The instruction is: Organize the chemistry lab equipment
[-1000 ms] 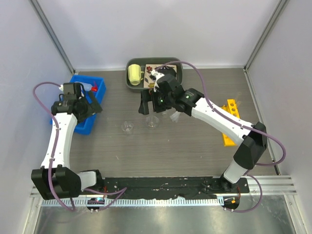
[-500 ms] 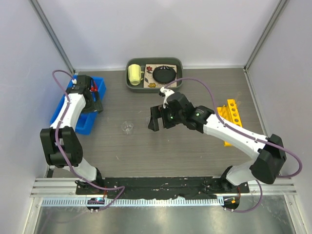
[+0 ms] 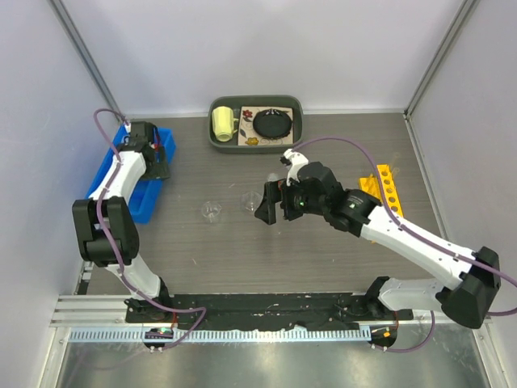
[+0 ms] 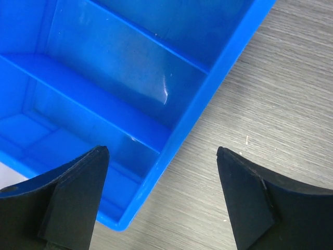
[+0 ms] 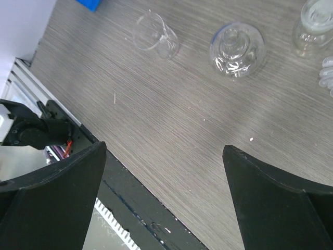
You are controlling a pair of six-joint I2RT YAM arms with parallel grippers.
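Note:
A small clear beaker and a clear flask stand on the table's middle. The right wrist view shows the beaker, the flask, another small glass vessel and white pipette bulbs. My right gripper is open and empty above bare table, just right of the flask; it also shows in its wrist view. My left gripper is open and empty over the right rim of the blue bin; its wrist view shows the rim. A yellow holed tube rack lies at the right. The squeeze bottle is hidden.
A green tray at the back holds a yellow mug and a round black disc. The blue bin's compartments seen from the left wrist hold nothing. A black rail runs along the table's near edge.
My right gripper has drawn back from the green tray to the near side of the flask. My left arm has swung, lowering and turning its gripper over the bin's right rim.

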